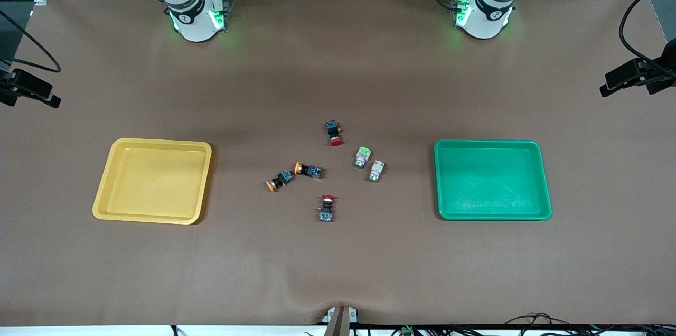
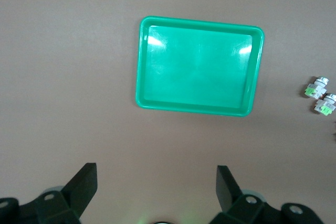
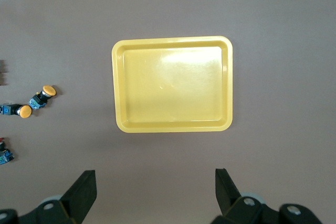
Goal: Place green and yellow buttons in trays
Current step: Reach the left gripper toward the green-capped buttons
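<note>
Two whitish, light-green buttons lie side by side mid-table, toward the green tray. Two dark buttons with orange-yellow caps lie toward the yellow tray. In the left wrist view, the open left gripper hangs high over bare table, the green tray and both green buttons below it. The right wrist view has the open right gripper high over bare table, with the yellow tray and the yellow-capped buttons below. Neither gripper holds anything.
Two black switches with red caps lie among the buttons, one farther from the front camera and one nearer. Both arm bases stand at the table's back edge. The open grippers hang at both table ends.
</note>
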`<state>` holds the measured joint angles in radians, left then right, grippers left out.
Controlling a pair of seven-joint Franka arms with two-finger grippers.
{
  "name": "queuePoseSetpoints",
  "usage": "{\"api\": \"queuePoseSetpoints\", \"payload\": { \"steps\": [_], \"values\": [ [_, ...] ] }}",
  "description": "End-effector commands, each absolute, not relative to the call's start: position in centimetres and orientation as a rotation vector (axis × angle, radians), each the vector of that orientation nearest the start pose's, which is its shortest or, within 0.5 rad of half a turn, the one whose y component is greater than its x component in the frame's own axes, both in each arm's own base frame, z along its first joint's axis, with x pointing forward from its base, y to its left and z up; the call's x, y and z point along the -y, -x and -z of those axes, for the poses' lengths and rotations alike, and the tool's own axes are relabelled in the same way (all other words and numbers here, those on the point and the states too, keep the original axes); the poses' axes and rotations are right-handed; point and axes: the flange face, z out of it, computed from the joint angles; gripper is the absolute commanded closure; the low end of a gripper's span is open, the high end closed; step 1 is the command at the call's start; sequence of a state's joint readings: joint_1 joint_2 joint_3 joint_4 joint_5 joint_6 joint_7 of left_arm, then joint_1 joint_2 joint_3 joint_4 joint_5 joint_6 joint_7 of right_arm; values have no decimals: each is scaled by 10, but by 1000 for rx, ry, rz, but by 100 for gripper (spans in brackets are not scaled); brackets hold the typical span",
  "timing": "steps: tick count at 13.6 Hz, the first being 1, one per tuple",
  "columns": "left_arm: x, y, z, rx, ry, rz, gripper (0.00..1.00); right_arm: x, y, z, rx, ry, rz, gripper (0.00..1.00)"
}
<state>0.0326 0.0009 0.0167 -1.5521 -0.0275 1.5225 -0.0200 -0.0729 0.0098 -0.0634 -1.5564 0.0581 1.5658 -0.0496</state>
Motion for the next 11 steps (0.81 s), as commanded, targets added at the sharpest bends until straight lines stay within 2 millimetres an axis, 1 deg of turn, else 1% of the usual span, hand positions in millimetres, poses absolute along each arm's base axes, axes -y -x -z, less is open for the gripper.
{"api": "queuePoseSetpoints", "payload": {
  "steps": [1,4,5,7,8,9,10,11],
  "values": [
    [-24,-547,-631,93,3173,-52,0,70,-549,-629,-117,3071,25,0],
    [-19,-548,-633,88,3170,-46,0,66,-549,-631,-103,3079,23,0],
    [-22,-551,-628,98,3172,-60,0,66,-550,-631,-101,3080,26,0],
    [-17,-556,-615,86,3171,-97,0,66,-551,-630,-101,3081,18,0],
    [-14,-558,-604,80,3172,-133,0,66,-551,-632,-100,3082,25,0],
    [-6,-558,-591,63,3169,-187,0,67,-551,-639,-107,3082,42,0],
    [0,-562,-577,56,3168,-229,0,71,-551,-639,-116,3082,38,0],
    [3,-566,-568,50,3168,-256,0,72,-551,-639,-121,3082,40,0]
  ]
}}
